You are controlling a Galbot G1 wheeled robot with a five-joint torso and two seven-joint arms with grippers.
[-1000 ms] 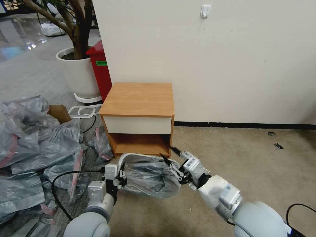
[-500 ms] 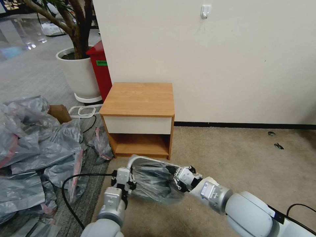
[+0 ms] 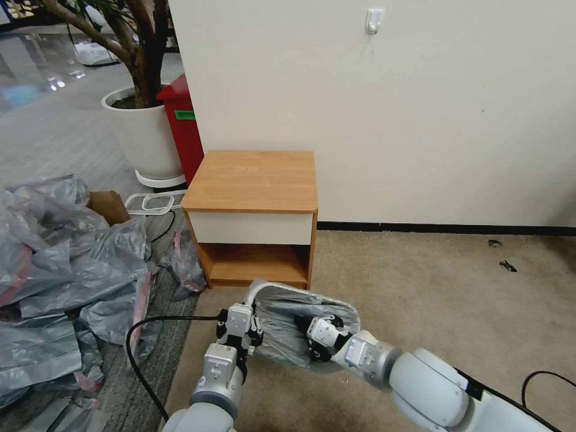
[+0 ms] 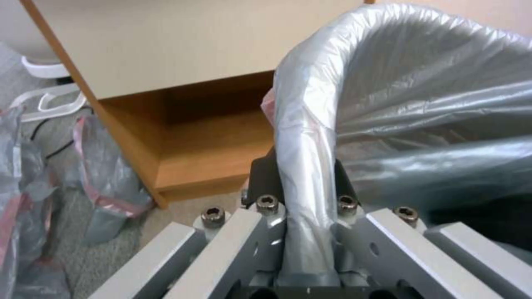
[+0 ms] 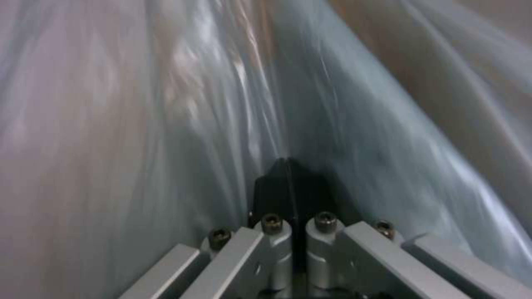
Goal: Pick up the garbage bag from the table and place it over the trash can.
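Bag (image 3: 288, 333) already draped over can, on carpet just in front of nightstand (image 3: 252, 180).

Your left pincer (image 3: 252, 321) sits at can's left rim, closed on bag-wrapped rim; left wrist view shows rim (image 4: 305, 174) clamped between fingers.

Your right pincer (image 3: 306, 342) reaches down inside bag mouth, tips pressed together with bag film (image 5: 166, 104) draped around them; film pinched between them or not, cannot tell.

Can's long axis runs left-right between both pincers. Key relation: right rim lies just right of right pincer; right arm nearer.
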